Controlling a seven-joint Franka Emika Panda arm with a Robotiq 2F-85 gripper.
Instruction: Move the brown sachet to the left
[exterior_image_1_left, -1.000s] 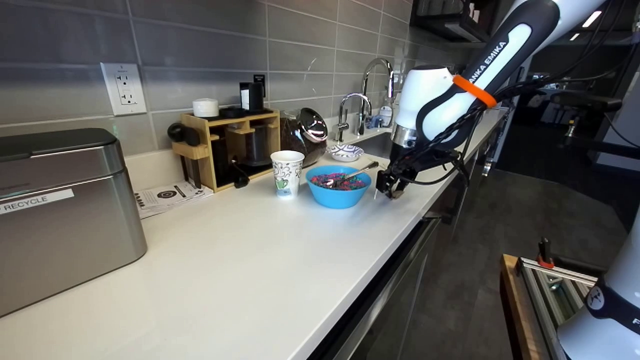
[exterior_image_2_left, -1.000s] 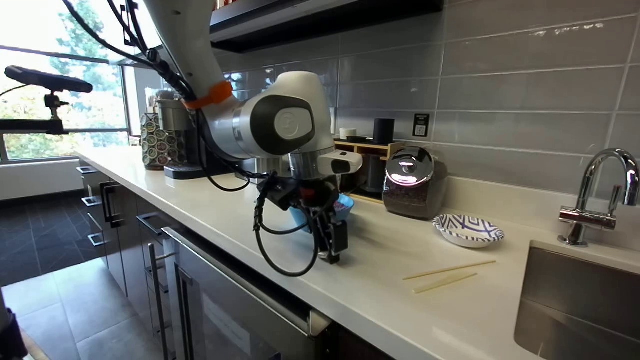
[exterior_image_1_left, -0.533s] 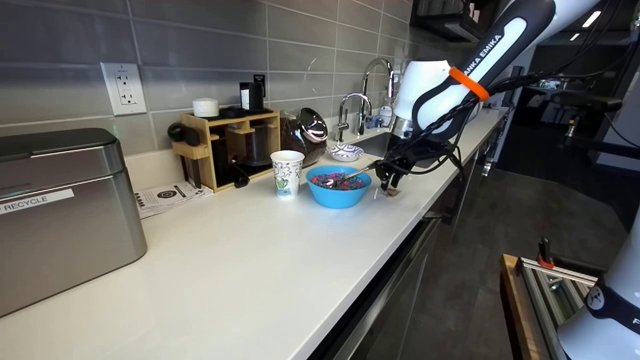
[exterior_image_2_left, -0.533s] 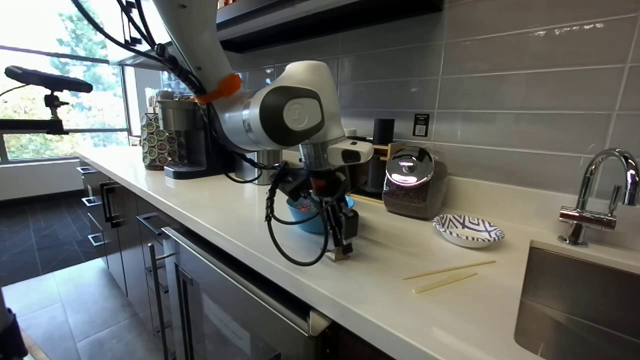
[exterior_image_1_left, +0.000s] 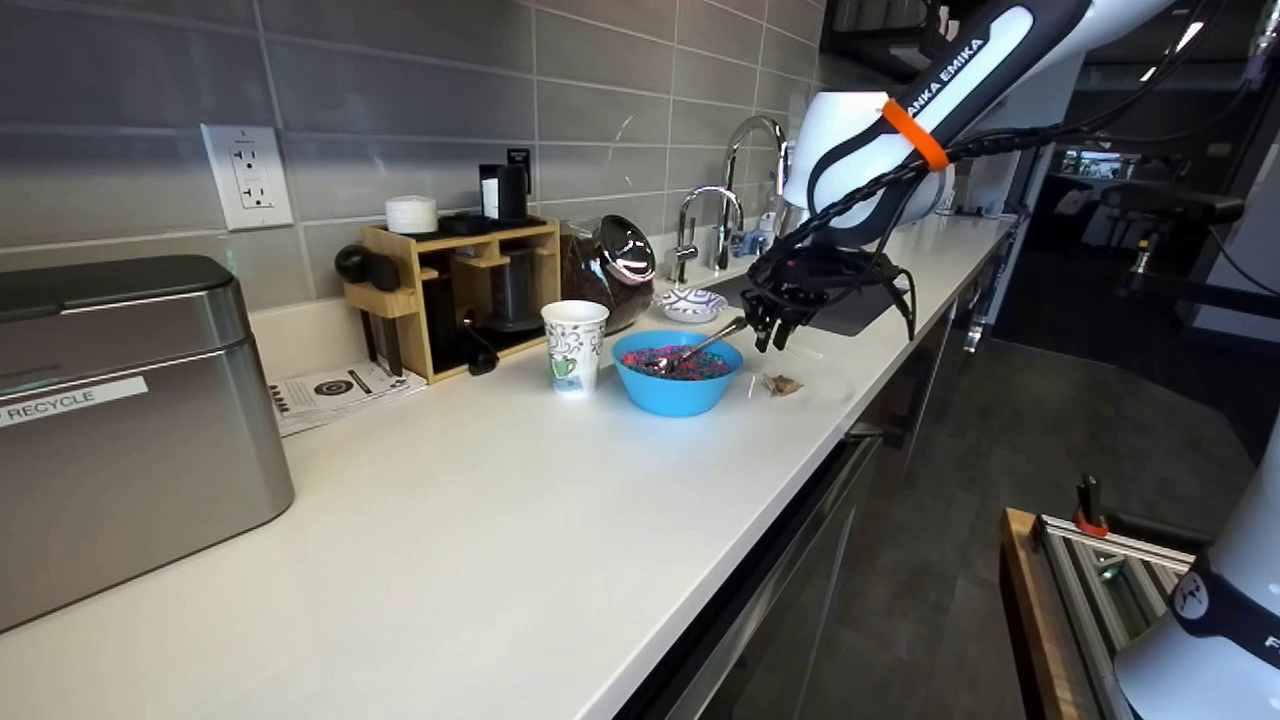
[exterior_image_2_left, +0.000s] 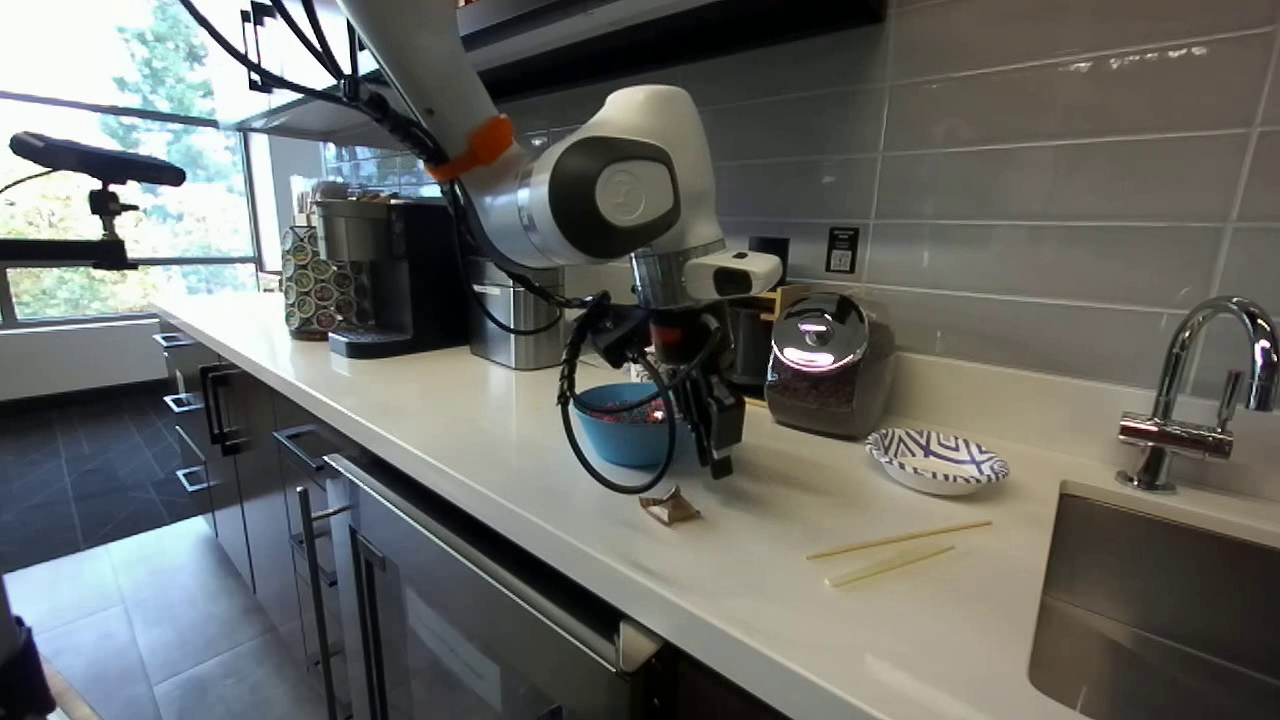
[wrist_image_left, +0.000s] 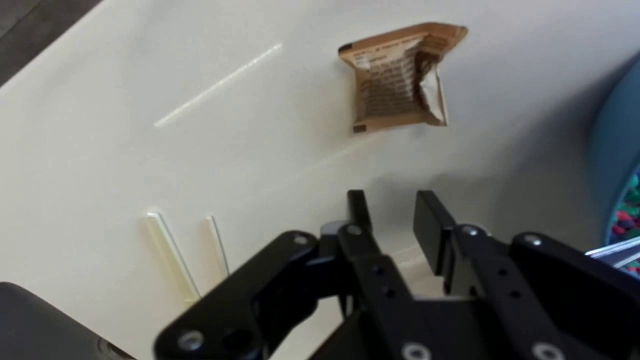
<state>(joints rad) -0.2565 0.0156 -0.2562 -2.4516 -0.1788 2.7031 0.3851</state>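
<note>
The brown sachet (wrist_image_left: 392, 82), a crinkled squarish packet with printed text, lies on the white counter. In both exterior views the sachet (exterior_image_1_left: 781, 384) (exterior_image_2_left: 670, 507) rests beside the blue bowl, on its sink side. My gripper (wrist_image_left: 391, 197) is part-way open, its two black fingers apart with only counter seen between them. In the wrist view the sachet is beyond the fingertips, not touched by them. Seen from outside, the gripper (exterior_image_1_left: 771, 344) hangs above the counter, a little toward the sink from the sachet.
The blue bowl (exterior_image_2_left: 622, 440) holds coloured bits and a spoon, close beside the gripper. A printed paper cup (exterior_image_1_left: 575, 350) stands past it. Toward the sink (exterior_image_2_left: 1150, 600) are a patterned bowl (exterior_image_2_left: 937, 462) and two thin sticks (exterior_image_2_left: 890, 566). A glass jar (exterior_image_2_left: 825, 375) stands by the wall.
My gripper has risen off the counter and drawn back toward the sink and wall. The sachet, largely covered by the fingers before, now shows in full at about the same spot.
</note>
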